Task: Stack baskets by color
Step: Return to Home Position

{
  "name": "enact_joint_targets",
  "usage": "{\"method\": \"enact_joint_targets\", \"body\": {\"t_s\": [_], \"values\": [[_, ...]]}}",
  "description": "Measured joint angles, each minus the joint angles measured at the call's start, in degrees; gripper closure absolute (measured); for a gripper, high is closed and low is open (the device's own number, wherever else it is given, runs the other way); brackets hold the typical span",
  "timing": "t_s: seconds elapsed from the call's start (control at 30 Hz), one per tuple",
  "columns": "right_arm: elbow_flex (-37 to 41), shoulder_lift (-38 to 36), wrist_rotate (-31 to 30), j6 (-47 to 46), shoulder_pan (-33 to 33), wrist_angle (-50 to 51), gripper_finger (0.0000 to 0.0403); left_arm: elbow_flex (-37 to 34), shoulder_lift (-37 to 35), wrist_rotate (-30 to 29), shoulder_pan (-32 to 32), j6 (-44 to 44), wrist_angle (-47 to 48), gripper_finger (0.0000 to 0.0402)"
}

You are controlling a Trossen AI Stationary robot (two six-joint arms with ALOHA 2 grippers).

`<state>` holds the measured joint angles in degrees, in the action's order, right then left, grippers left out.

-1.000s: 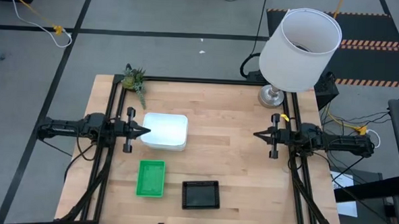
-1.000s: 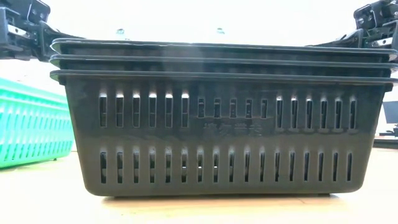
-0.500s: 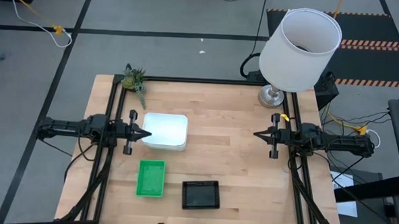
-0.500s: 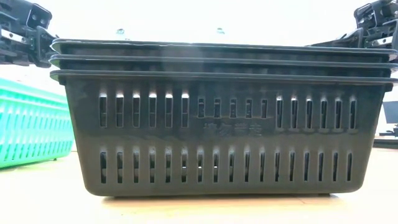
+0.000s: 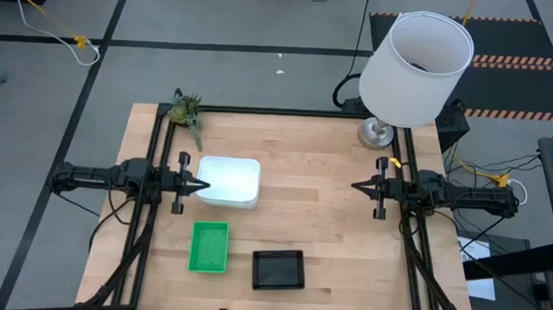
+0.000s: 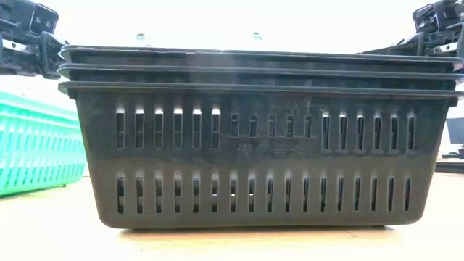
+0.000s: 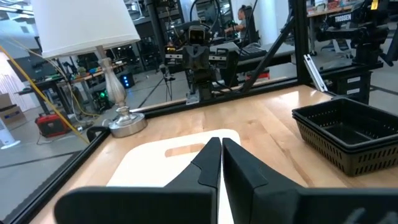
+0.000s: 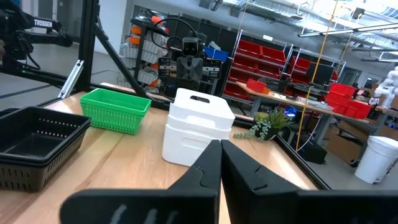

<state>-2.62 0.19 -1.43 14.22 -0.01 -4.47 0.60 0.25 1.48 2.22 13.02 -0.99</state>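
Three stacks of baskets rest on their bottoms on the wooden table. The white stack (image 5: 230,181) stands left of centre, the green stack (image 5: 209,246) near the front, and the black stack (image 5: 278,269) right of the green one, with three nested rims (image 6: 261,69) showing in the low view. My left gripper (image 5: 203,183) points level toward the table's right, its shut tips (image 7: 221,144) over the white stack's left rim with no touch showing. My right gripper (image 5: 356,187) is shut, points level toward the left and stands apart from every basket (image 8: 221,144).
A lamp with a large white shade (image 5: 419,68) and a metal foot (image 5: 376,133) stands at the far right corner. A green plant sprig (image 5: 187,112) lies at the far left corner. Bare wood lies between the white stack and my right gripper.
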Motion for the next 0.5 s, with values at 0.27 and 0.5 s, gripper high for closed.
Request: {"method": "enact_joint_targets", "body": {"t_s": [0.27, 0.5], "values": [[0.0, 0.0, 0.0, 0.0, 0.0, 0.0, 0.0403, 0.0, 0.0, 0.0, 0.0, 0.0, 0.0, 0.0399], [0.0, 0.0, 0.0, 0.0, 0.0, 0.0, 0.0403, 0.0, 0.0, 0.0, 0.0, 0.0, 0.0, 0.0374]]}}
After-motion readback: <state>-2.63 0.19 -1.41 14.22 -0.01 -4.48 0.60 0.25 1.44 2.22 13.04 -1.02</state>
